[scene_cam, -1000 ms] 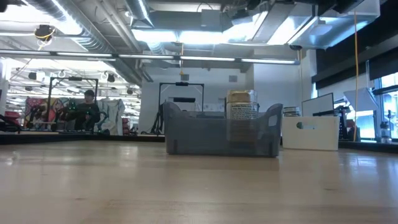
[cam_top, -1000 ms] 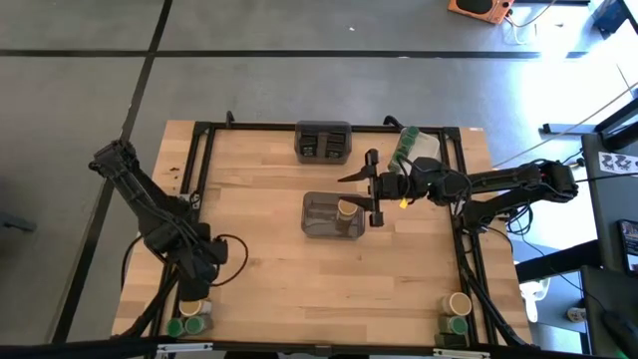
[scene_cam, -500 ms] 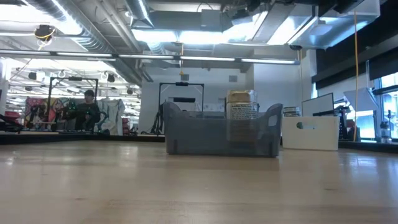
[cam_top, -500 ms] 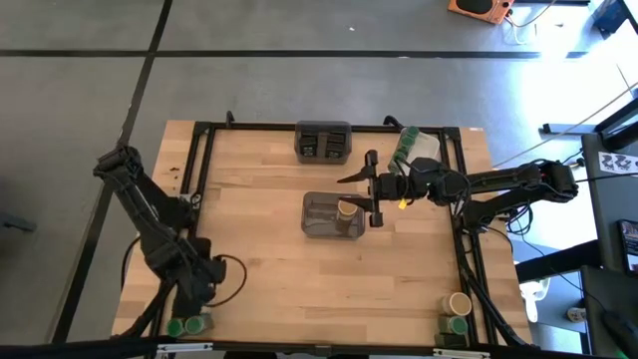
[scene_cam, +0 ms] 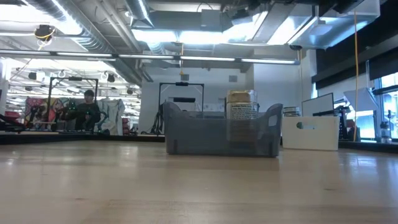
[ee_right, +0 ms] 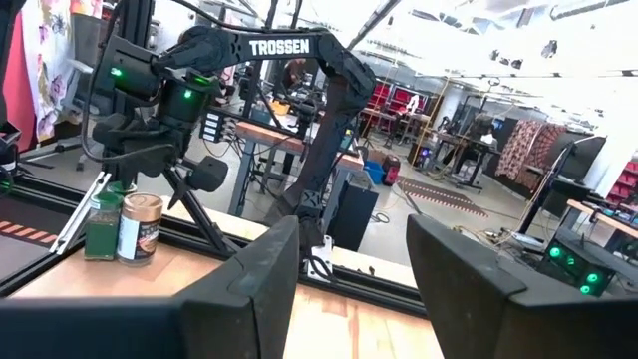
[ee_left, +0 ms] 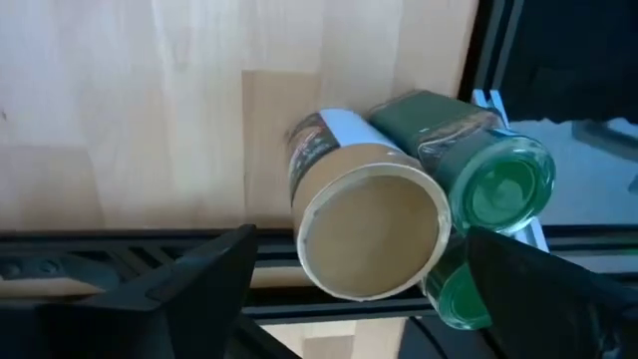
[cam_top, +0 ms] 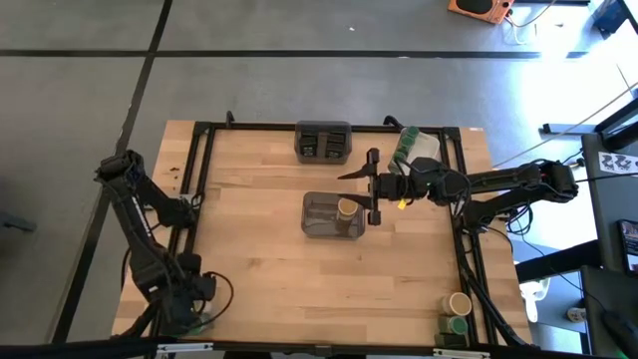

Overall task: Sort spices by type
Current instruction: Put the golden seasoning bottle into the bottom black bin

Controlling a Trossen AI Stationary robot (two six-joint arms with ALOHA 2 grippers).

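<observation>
Wooden desk (cam_top: pixel 269 259): left gripper (ee_left: pixel 349 289) spread around tan-lidded jar (ee_left: pixel 364 234) at near-left corner for pickup; right gripper (cam_top: pixel 371 187) apart over grey bin (cam_top: pixel 324 227), empty

Tan-lidded jar (scene_cam: pixel 240 118) inside grey bin (scene_cam: pixel 221 134)

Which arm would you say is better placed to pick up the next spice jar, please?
Probably the left: its open gripper hangs right over the tan-lidded jar at the near-left corner. The right gripper hovers open beside the grey bin.
</observation>
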